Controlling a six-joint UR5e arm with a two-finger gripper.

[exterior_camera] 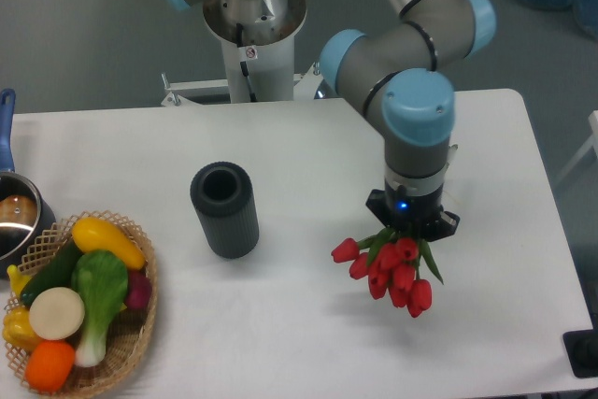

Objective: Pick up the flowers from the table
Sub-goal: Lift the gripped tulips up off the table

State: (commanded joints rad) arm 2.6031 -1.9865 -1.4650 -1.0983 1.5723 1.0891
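Camera view from above and in front: we find the arm bent over the right half of the white bench (486,147), wrist pointing straight down. The fingers (411,231) are largely hidden under the black wrist flange; we note they are closed on the flowers (388,268), gripping the bunch at the stems just above the buds. The red buds and a few green leaves fan out directly below and slightly to the left of the fingers, hanging toward the camera. We cannot see the upper stems; they are hidden behind the wrist. We cannot tell for certain whether the lowest buds touch the bench, though the bunch appears raised off it.

We record a dark ribbed cylinder (225,209), open at the top, standing upright left of centre, well apart from the flowers. A wicker basket (140,324) of produce sits at the front left corner. A pot (17,217) with a blue handle is cut off by the left edge.
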